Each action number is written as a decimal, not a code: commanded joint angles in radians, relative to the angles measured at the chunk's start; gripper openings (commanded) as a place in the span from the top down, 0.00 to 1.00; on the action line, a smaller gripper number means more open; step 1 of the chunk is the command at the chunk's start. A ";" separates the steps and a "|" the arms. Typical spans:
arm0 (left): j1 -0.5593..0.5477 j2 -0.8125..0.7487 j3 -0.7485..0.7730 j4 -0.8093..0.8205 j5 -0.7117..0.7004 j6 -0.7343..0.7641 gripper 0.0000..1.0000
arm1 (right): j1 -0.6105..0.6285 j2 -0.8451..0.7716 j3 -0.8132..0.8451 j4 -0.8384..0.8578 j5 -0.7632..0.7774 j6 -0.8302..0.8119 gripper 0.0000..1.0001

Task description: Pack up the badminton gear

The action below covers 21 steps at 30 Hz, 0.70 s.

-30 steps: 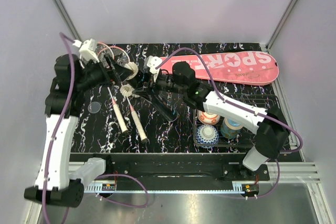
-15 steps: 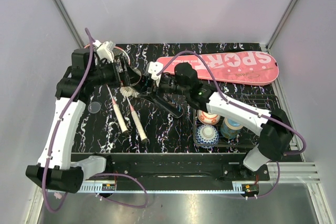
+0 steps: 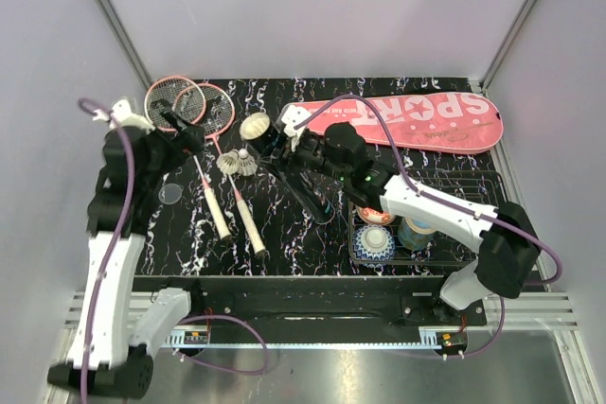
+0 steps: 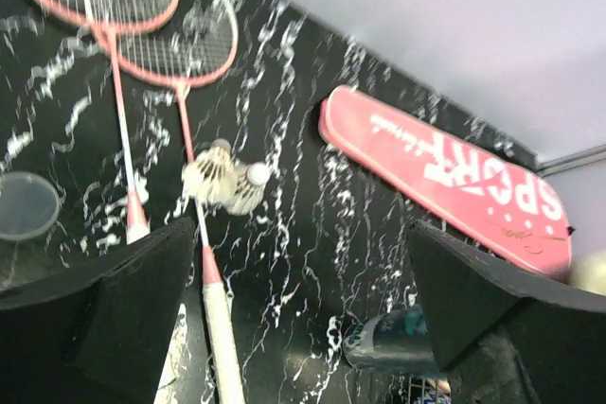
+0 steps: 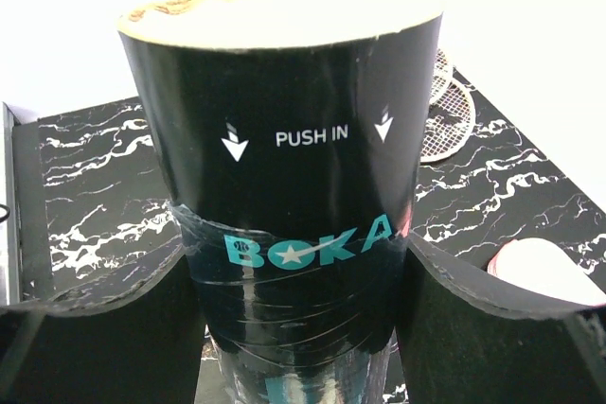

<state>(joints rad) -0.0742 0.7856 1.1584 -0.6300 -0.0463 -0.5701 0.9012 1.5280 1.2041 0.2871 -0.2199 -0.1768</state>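
Note:
My right gripper (image 3: 295, 154) is shut on the long black tube (image 3: 301, 177), which slants from its pale open mouth at upper left down to the mat; the right wrist view shows the tube (image 5: 284, 196), marked "BOKA" and "PUSH IN", between the fingers of that gripper (image 5: 298, 272). My left gripper (image 3: 180, 135) is open and empty at the left, over the racket shafts. Two pink-framed rackets (image 3: 194, 106) lie crossed with white handles (image 3: 219, 219) toward me. Two white shuttlecocks (image 3: 238, 164) lie on the shafts and also show in the left wrist view (image 4: 223, 185). The pink "SPORT" cover (image 3: 417, 121) lies at the back right.
A black wire basket (image 3: 357, 230) holding patterned bowls and a cup stands at the front right, next to the tube's lower end. A small clear round lid (image 3: 171, 194) lies at the left of the black marbled mat. Grey walls close in both sides.
My left gripper has drawn back to the left, away from the tube's mouth. The right gripper has kept hold of the tube and shifted it slightly.

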 commanded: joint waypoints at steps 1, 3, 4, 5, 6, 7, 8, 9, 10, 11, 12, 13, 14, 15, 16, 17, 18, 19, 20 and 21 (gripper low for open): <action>0.050 0.237 -0.025 0.055 0.106 -0.086 0.01 | 0.004 -0.100 -0.006 0.080 0.054 0.053 0.65; 0.054 0.383 0.001 0.059 0.169 -0.068 0.07 | 0.004 -0.121 -0.021 0.078 0.059 0.051 0.65; 0.054 0.430 0.012 0.061 0.169 -0.057 0.13 | 0.004 -0.141 -0.026 0.078 0.059 0.050 0.64; 0.056 0.519 0.017 0.065 0.158 -0.041 0.33 | 0.005 -0.152 -0.032 0.080 0.059 0.046 0.64; 0.057 0.558 0.012 0.087 0.137 -0.021 0.43 | 0.004 -0.161 -0.043 0.080 0.057 0.046 0.64; 0.059 0.595 0.001 0.102 0.119 -0.020 0.47 | 0.004 -0.179 -0.046 0.081 0.057 0.043 0.64; 0.066 0.656 -0.006 0.111 0.135 -0.022 0.51 | 0.004 -0.186 -0.051 0.083 0.054 0.042 0.64; 0.073 0.681 -0.023 0.140 0.137 -0.027 0.52 | 0.004 -0.196 -0.058 0.083 0.050 0.040 0.64; 0.073 0.698 -0.034 0.159 0.120 -0.027 0.52 | 0.004 -0.209 -0.063 0.083 0.048 0.037 0.64; 0.073 0.719 -0.063 0.177 0.096 -0.028 0.52 | 0.004 -0.216 -0.073 0.084 0.045 0.036 0.64; 0.074 0.730 -0.071 0.211 0.089 -0.030 0.52 | 0.004 -0.221 -0.078 0.086 0.048 0.036 0.64; 0.073 0.741 -0.071 0.219 0.074 -0.022 0.52 | 0.004 -0.233 -0.086 0.089 0.048 0.034 0.64; 0.071 0.760 -0.071 0.225 0.048 -0.016 0.52 | 0.005 -0.238 -0.100 0.101 0.048 0.034 0.64; 0.070 0.773 -0.072 0.233 0.019 0.001 0.52 | 0.005 -0.241 -0.104 0.109 0.047 0.034 0.64; 0.071 0.788 -0.068 0.225 0.017 0.010 0.51 | 0.004 -0.244 -0.107 0.113 0.047 0.034 0.64; 0.071 0.816 -0.059 0.220 0.017 0.024 0.51 | 0.005 -0.244 -0.110 0.116 0.044 0.034 0.64; 0.064 0.828 -0.049 0.225 0.011 0.056 0.49 | 0.005 -0.246 -0.113 0.119 0.040 0.034 0.64; 0.059 0.837 -0.043 0.230 0.007 0.079 0.46 | 0.005 -0.246 -0.115 0.124 0.040 0.033 0.64; 0.059 0.866 -0.017 0.227 0.020 0.099 0.44 | 0.004 -0.246 -0.121 0.133 0.040 0.033 0.64; 0.056 0.882 0.000 0.204 0.022 0.131 0.43 | 0.004 -0.247 -0.121 0.136 0.040 0.033 0.64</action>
<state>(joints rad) -0.0093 1.6112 1.0843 -0.4713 0.0093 -0.5472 0.9012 1.3178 1.0847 0.3180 -0.1921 -0.1406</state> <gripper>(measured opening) 0.549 0.715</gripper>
